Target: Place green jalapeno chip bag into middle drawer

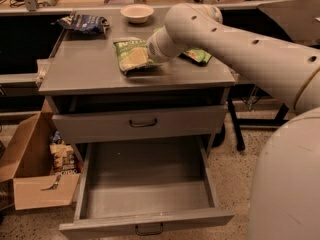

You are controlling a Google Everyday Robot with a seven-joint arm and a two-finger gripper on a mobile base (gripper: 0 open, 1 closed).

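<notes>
The green jalapeno chip bag (pixel 198 56) lies on the grey cabinet top (pixel 85 71) at the right, mostly hidden behind my arm. My gripper (pixel 151 50) is at the end of the white arm, low over the cabinet top, at the right edge of the larger bright-green bag (pixel 131 55) and left of the jalapeno bag. The arm's wrist covers it. The middle drawer (pixel 145 186), the lowest one, stands pulled fully open below, with its dark handle (pixel 148 229) at the front.
A dark blue bag (pixel 83 22) and a white bowl (pixel 137 12) sit at the back of the cabinet top. The drawer front above (pixel 142 123) is shut. An open cardboard box (pixel 31 180) stands on the floor to the left. Dark furniture legs (pixel 236 126) stand to the right.
</notes>
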